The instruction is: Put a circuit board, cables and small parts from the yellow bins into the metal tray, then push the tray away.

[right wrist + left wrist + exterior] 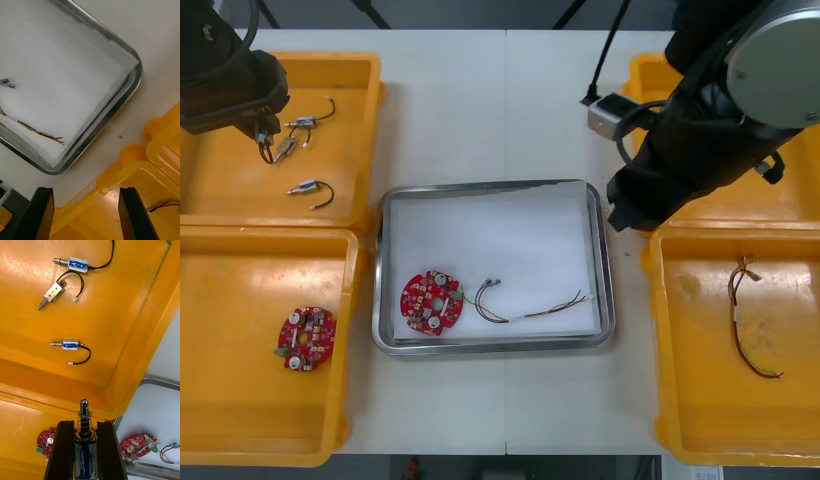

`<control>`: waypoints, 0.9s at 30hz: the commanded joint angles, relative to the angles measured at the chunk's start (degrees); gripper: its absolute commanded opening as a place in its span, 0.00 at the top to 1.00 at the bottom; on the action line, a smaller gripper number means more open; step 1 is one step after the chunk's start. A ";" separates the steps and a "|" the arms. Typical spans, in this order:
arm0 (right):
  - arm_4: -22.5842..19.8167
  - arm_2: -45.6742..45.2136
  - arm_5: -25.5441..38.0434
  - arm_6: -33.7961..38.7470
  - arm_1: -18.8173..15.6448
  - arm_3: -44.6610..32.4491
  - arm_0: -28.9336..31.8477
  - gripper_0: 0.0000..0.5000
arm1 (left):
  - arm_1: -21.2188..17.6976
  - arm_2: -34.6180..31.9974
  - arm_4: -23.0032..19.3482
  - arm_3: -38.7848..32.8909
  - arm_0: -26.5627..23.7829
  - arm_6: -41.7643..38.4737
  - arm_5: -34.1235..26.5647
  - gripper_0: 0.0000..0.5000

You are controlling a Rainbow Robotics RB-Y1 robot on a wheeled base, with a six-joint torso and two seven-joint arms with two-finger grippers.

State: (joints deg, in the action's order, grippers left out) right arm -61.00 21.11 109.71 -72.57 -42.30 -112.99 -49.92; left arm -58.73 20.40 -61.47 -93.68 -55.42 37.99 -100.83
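Observation:
My left gripper [85,423] is shut on a small metal part [84,415] with a spring and a blue body. In the front view this gripper [265,146] hangs over the far left yellow bin [360,70]. The metal tray [495,190], white inside, holds a round red circuit board [431,301] and a red and yellow cable [555,308]. My right gripper [88,191] stands open with nothing in it, over the rim of the near right yellow bin [112,176], beside the tray's corner [135,84].
Three more small metal parts [73,263] [52,292] [69,345] lie in the far left bin. A second circuit board [306,337] sits in the near left bin [350,300]. A red and yellow cable [745,320] lies in the near right bin [660,300].

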 commanded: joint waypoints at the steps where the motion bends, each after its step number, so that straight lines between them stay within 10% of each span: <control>1: 0.80 -6.43 0.29 6.66 -3.49 -3.02 2.98 0.00 | -2.61 -1.77 -0.41 -1.07 -2.94 -0.46 -0.42 1.00; 15: 5.11 -17.16 0.29 20.19 -7.98 3.22 7.38 0.00 | -2.61 -1.77 -0.41 -1.07 -2.94 -0.46 -0.42 1.00; 27: 6.60 -17.24 -1.26 16.67 -12.11 19.65 3.77 0.00 | -2.61 -1.77 -0.41 -1.07 -2.94 -0.46 -0.42 1.00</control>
State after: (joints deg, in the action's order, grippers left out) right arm -55.57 5.09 109.48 -52.65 -51.48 -95.40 -43.07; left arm -58.76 20.40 -61.48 -93.68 -55.42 37.99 -100.84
